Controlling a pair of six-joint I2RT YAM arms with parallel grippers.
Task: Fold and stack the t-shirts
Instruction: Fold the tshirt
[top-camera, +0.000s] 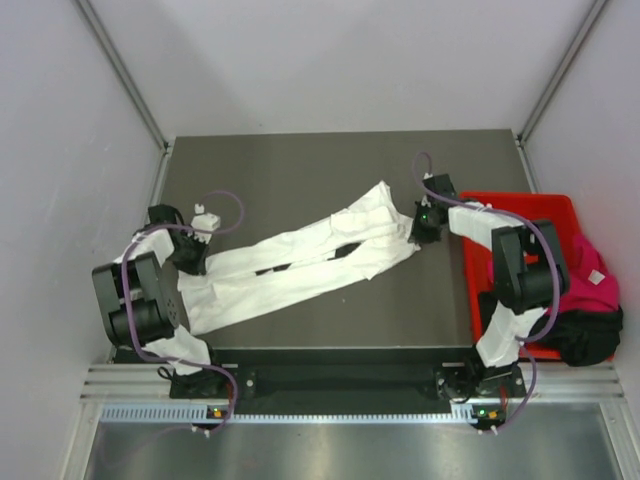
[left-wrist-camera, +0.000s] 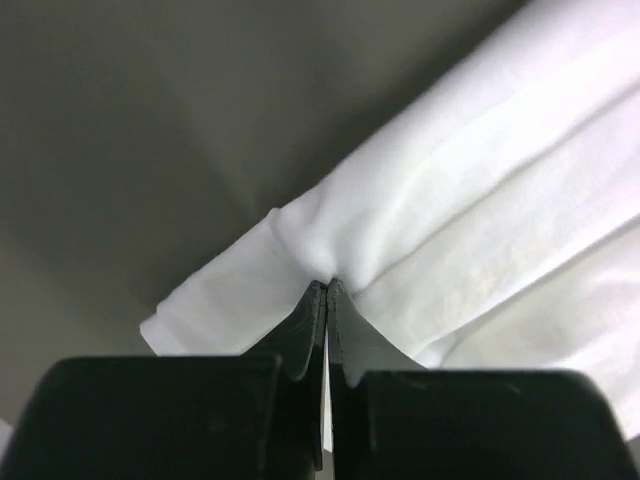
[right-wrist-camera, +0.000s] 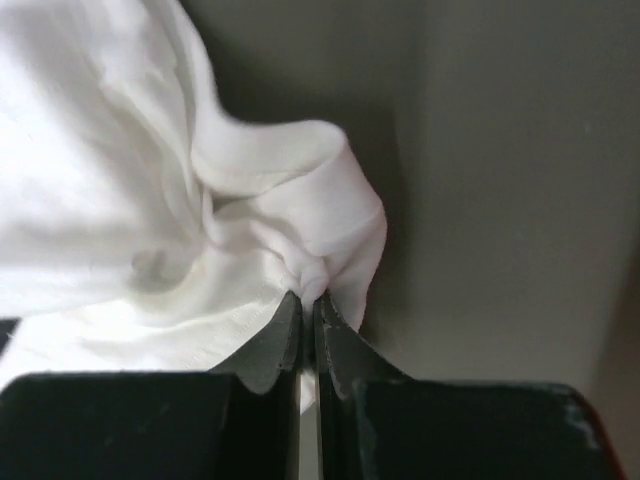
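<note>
Stretching looked to be the step in hand: the white t-shirt (top-camera: 300, 265) ran as a long, rumpled band across the worktop (top-camera: 300, 170), from near-left to far-right, with one arm at each end.

- Left arm (top-camera: 140, 300): jaws fully closed, a small pinch of white hem caught at the tips. Cloth fanned away from the pinch in smooth folds.
- Right arm (top-camera: 520, 270): jaws likewise closed, nipping a bunched fold at the opposite end. Cloth there was more crumpled, an edge rolled over itself.

Judgement: holding opposite ends apart would draw the garment taut and flat before any fold. It was not yet flat; the middle twisted, with a black print showing between the folds. The band rested on the worktop.

Pink t-shirt (top-camera: 590, 275) and black t-shirt (top-camera: 585, 335) lay heaped at the right, draped over the far side of the red bin (top-camera: 520, 205), well apart from the white one. No stack begun.

Surface: matte dark grey, plain, no glare. Room: pale blank walls on three sides, metal rails along the near edge by the arm bases.
</note>
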